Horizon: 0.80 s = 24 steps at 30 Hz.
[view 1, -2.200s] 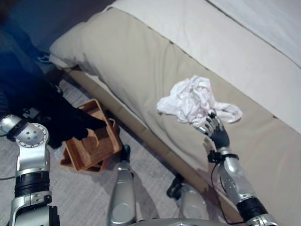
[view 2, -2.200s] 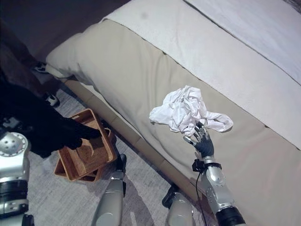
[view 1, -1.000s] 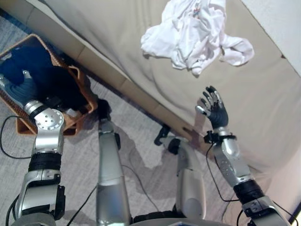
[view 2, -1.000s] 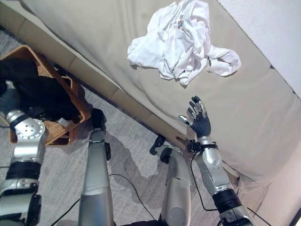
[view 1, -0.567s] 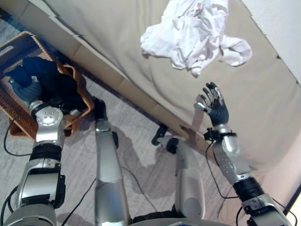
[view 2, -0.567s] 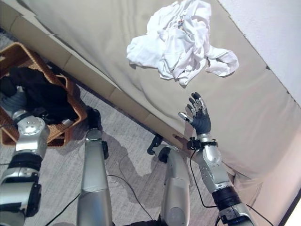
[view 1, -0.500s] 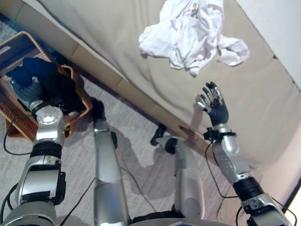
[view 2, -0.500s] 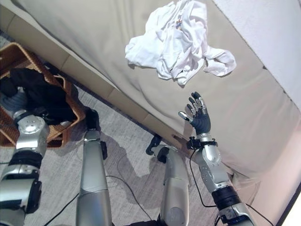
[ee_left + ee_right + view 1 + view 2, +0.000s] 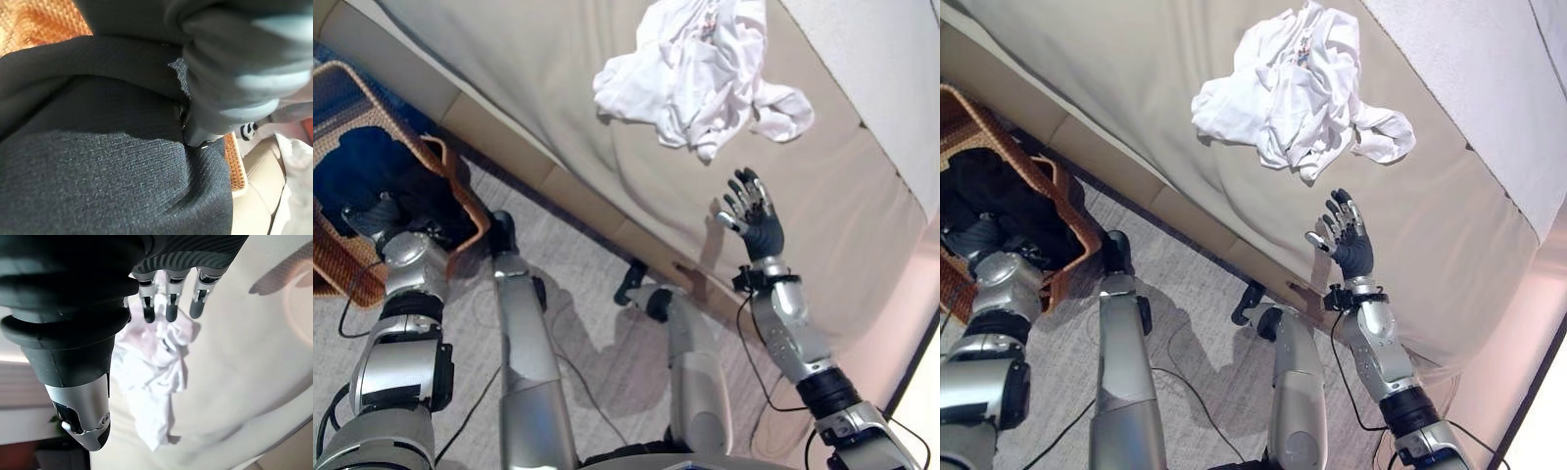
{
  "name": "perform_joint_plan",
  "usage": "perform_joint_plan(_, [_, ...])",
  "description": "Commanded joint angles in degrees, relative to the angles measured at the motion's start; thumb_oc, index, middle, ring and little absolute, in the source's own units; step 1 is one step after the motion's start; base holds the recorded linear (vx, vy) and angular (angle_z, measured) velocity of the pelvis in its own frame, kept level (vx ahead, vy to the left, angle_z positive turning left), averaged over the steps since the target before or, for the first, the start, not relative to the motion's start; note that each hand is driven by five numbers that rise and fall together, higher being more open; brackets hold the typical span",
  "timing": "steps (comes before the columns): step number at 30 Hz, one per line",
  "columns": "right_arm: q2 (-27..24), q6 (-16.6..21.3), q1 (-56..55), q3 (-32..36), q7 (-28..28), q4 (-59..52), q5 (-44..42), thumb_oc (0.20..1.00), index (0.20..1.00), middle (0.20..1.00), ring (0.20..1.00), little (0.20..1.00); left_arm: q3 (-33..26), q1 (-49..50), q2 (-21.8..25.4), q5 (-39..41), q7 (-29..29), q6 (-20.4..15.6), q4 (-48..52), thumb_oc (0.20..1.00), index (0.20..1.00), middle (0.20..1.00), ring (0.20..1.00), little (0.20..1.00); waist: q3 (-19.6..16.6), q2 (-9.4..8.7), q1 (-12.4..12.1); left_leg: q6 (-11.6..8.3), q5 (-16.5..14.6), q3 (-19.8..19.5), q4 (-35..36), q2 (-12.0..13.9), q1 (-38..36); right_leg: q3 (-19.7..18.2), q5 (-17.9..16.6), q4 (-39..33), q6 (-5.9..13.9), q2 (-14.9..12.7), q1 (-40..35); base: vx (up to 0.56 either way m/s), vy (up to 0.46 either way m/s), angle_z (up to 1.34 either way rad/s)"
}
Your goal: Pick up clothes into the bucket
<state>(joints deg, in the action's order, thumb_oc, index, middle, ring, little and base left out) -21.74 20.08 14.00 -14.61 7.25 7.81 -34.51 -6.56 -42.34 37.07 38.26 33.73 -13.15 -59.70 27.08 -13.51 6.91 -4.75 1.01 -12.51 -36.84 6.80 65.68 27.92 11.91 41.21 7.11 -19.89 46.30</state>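
Clothes first: the white garment (image 9: 690, 73) lies crumpled on the tan bed cover (image 9: 558, 88), well apart from the wicker bucket (image 9: 352, 98) down on the floor to my left, and a dark garment (image 9: 994, 211) already sits inside that bucket, draped against its near wall. That split tells me where I am — one piece delivered, one waiting.

My left hand (image 9: 374, 217) is down in the bucket, buried in the dark cloth; in my left wrist view the black knit (image 9: 98, 161) presses right up against the hand, and I cannot tell whether the fingers are curled or loose in there. I judge it's low so the cloth settles inside rather than over the rim.

My right hand (image 9: 751, 217) hangs above the bed just short of the white garment, fingers spread and straight, holding nothing; my right wrist view looks straight past its fingertips (image 9: 168, 313) at the white heap — lined up for the next reach, I'd say.

Against two seconds back: the right hand was hovering over the white garment's near edge then and now stands clear of it, and the dark garment, then carried above the bucket, lies in it.
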Motion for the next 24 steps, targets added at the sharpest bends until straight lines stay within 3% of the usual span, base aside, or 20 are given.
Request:
perform_joint_plan(1, [-1.3, 3.4, 0.1, 1.7, 1.3, -5.0, -1.6, 1.0, 1.0, 1.0, 1.0, 1.0, -2.1, -2.7, 1.5, 2.0, 1.3, -1.9, -0.5, 0.2, 0.2, 0.2, 0.2, 0.2, 0.6, -2.6, -1.9, 3.89, -11.1, 3.4, -8.8, 0.8, -2.4, -3.9, -6.3, -1.7, 3.53, -0.2, 2.6, 0.0, 0.0, 0.0])
perform_joint_plan(6, [-1.7, 3.4, -0.2, 1.6, 1.3, -6.0, -2.0, 1.0, 1.0, 1.0, 1.0, 1.0, -2.5, -3.0, 1.9, 2.6, 1.7, -1.7, -1.2, 0.2, 0.2, 0.2, 0.2, 0.2, 0.4, -2.62, -2.1, 3.8, -10.9, 3.4, -8.2, 1.0, -2.7, -3.8, -6.2, -1.8, 3.57, -0.1, 2.3, 0.0, 0.0, 0.0])
perform_joint_plan(7, [-1.7, 3.3, -0.3, 1.8, 1.3, -5.8, -2.2, 1.0, 1.0, 1.0, 1.0, 1.0, -2.6, -2.9, 2.0, 2.7, 1.6, -1.8, -1.1, 0.275, 0.275, 0.275, 0.275, 0.275, 0.4, -2.6, -2.2, 3.79, -10.8, 3.3, -8.0, 1.0, -2.8, -3.8, -6.2, -1.9, 3.58, -0.1, 2.3, 0.0, 0.0, 0.0])
perform_joint_plan(8, [-1.8, 3.3, -0.2, 1.8, 1.3, -5.8, -2.2, 1.0, 1.0, 1.0, 1.0, 1.0, -2.7, -2.8, 2.0, 3.3, 1.3, -1.8, -1.1, 0.564, 0.564, 0.564, 0.564, 0.564, 0.4, -2.61, -2.2, 3.79, -10.8, 3.4, -7.9, 1.0, -2.8, -3.8, -6.3, -2.0, 3.54, -0.1, 2.2, 0.0, 0.0, 0.0])
perform_joint_plan(9, [-1.8, 3.3, -0.2, 2.0, 1.4, -5.8, -2.3, 1.0, 1.0, 1.0, 1.0, 1.0, -2.7, -2.7, 2.1, 3.7, 1.1, -2.1, -0.7, 1.0, 1.0, 1.0, 1.0, 1.0, 0.5, -2.57, -2.2, 3.78, -10.7, 3.4, -7.7, 1.0, -3.0, -3.8, -6.4, -2.1, 3.54, -0.1, 2.1, 0.0, 0.0, 0.0])
perform_joint_plan(18, [-0.9, 3.1, -0.5, 2.7, 1.9, -3.8, -1.9, 1.0, 1.0, 1.0, 1.0, 1.0, -3.9, -1.4, 1.4, 6.4, 0.0, -3.3, 0.9, 1.0, 1.0, 1.0, 1.0, 1.0, 0.1, -2.2, -2.5, 3.39, -9.9, 4.2, -4.9, 1.2, -5.9, -3.5, -7.9, -4.6, 4.1, -0.2, -0.4, 0.0, 0.0, 0.0])
perform_joint_plan(24, [-0.1, 2.3, -2.0, 4.1, 2.8, -2.8, -1.2, 1.0, 1.0, 1.0, 1.0, 1.0, -8.1, 2.6, -2.4, 11.0, 1.2, -7.4, 9.1, 1.0, 1.0, 1.0, 1.0, 1.0, -0.2, -1.31, -4.2, 2.94, -8.1, 6.0, 1.6, 1.0, -12.4, -3.3, -10.6, -9.7, 5.1, -0.1, -6.0, 0.0, 0.0, 0.0])
